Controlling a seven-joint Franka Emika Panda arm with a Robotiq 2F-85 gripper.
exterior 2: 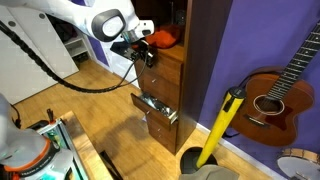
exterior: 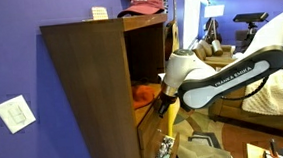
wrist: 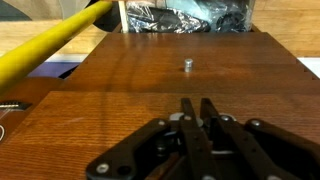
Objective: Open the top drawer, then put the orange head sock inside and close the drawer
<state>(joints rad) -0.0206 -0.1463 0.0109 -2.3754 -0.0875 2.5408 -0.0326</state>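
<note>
The orange head sock point(exterior 2: 166, 37) lies in the open shelf of the brown cabinet, right above the top drawer point(exterior 2: 165, 60); it also shows in an exterior view as an orange heap point(exterior: 143, 93). The top drawer point(wrist: 90, 130) is closed, its wood front filling the lower wrist view. My gripper point(wrist: 196, 104) presses against that front, its fingers drawn almost together. A small pale bit sits between them, in line with the metal knob point(wrist: 187, 64) of the drawer below. In both exterior views the gripper point(exterior 2: 147, 52) hangs just below the sock.
A lower drawer point(exterior 2: 158, 108) stands pulled out, full of dark and shiny items point(wrist: 185, 15). A yellow pole point(exterior 2: 222, 125) leans beside the cabinet, also across the wrist view point(wrist: 50, 45). A guitar point(exterior 2: 275, 95) rests against the purple wall. A dark pink cap point(exterior: 144, 1) sits on top.
</note>
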